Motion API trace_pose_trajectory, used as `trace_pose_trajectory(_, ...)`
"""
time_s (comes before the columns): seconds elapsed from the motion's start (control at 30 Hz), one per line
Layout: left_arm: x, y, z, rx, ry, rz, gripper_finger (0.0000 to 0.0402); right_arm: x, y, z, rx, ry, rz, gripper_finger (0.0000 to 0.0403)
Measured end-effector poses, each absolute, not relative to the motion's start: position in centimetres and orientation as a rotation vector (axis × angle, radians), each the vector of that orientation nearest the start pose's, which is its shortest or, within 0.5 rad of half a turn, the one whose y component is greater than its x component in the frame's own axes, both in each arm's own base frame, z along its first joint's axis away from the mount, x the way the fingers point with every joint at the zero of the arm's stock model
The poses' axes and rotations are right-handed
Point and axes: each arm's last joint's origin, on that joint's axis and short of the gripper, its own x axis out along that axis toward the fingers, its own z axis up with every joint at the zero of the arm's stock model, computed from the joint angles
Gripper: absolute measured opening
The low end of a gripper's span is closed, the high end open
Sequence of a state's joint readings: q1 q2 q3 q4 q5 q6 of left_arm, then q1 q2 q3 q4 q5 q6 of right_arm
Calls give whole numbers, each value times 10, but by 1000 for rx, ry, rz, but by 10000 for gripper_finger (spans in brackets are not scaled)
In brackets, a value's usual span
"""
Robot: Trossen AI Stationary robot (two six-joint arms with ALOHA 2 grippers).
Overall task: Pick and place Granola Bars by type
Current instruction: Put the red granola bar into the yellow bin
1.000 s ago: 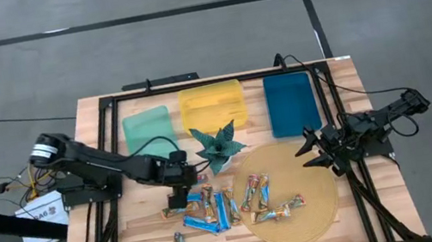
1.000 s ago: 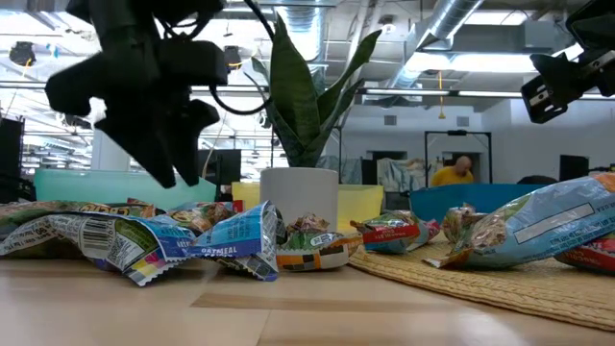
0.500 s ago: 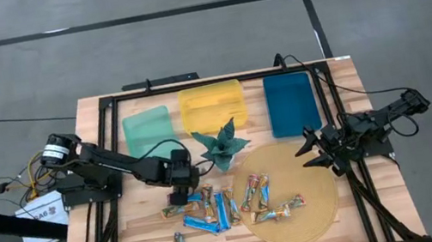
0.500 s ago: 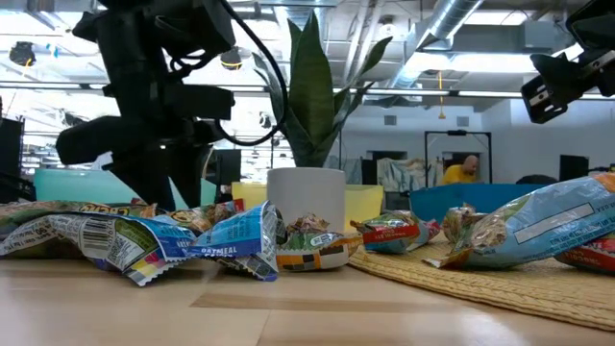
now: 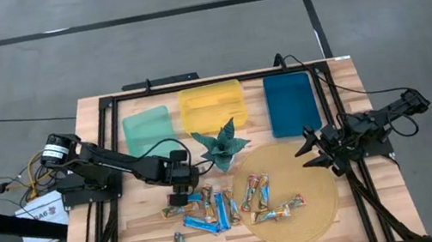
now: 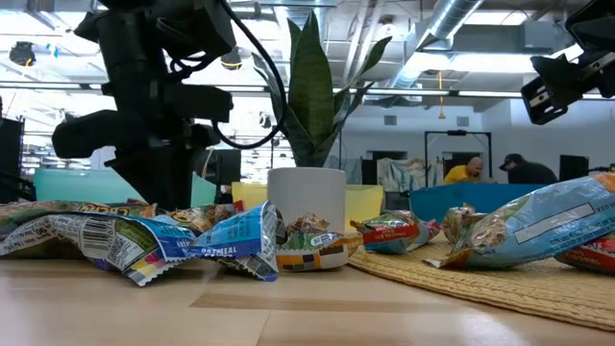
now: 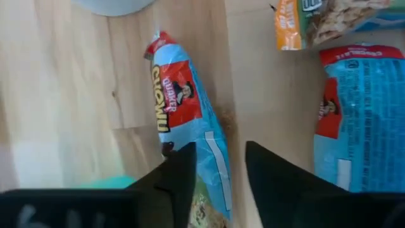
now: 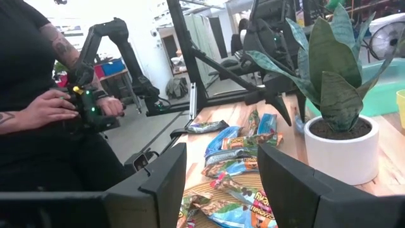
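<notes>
Granola bars, light, crinkly and likely slippery, lie scattered on the surface as the left gripper straddles one mid-length, jaws partly closed; the right gripper waits open.

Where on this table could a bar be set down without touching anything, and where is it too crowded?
Free: the green tray, yellow tray and blue tray, and the mat's right half. Crowded: the granola bars between the plant and the front edge, where the left gripper works.
</notes>
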State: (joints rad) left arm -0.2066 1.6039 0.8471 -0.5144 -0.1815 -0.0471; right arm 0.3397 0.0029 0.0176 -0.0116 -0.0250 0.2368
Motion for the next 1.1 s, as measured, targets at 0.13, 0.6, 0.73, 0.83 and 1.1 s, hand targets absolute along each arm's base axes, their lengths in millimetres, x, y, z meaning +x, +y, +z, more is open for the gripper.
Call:
trace_pose_trajectory(0.13,271,-55,151,181,1252,-36,58,91,33,168,235,41,363,189)
trace_pose_trajectory(0.6,268,-65,151,181,1259,-116,1,91,33,168,234,42,363,189)
trace_pose_trajectory(0.73,266,-67,160,167,1218,-99,6,91,33,168,235,42,363,189)
trace_pose_trajectory(0.83,264,-65,168,227,1175,-45,20,91,33,168,234,42,363,189)
trace_pose_trajectory(1.1,265,-59,171,244,1165,-3,129,91,33,168,235,42,363,189)
